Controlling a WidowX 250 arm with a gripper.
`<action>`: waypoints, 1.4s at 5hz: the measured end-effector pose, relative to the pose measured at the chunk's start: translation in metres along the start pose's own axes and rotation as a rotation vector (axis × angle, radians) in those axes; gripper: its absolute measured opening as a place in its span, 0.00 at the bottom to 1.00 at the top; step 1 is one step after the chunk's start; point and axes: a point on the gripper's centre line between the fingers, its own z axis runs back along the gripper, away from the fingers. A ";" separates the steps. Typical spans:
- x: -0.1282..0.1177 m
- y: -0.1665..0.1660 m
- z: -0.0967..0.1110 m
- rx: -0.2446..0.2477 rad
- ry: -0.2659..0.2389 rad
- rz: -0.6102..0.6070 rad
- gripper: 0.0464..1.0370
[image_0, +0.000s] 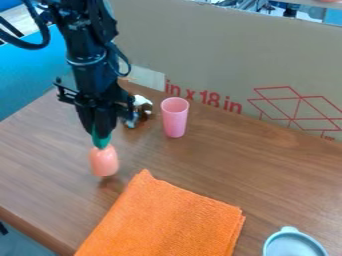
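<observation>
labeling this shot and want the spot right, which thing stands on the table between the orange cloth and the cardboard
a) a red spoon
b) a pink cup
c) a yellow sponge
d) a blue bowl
b, the pink cup stands upright on the table, beyond the orange cloth and just in front of the cardboard
</observation>
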 end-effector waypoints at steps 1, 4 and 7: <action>-0.007 0.007 -0.006 -0.017 0.006 0.028 0.15; -0.015 0.018 -0.019 -0.008 0.004 0.057 0.18; -0.006 0.015 0.014 -0.028 -0.073 0.080 0.97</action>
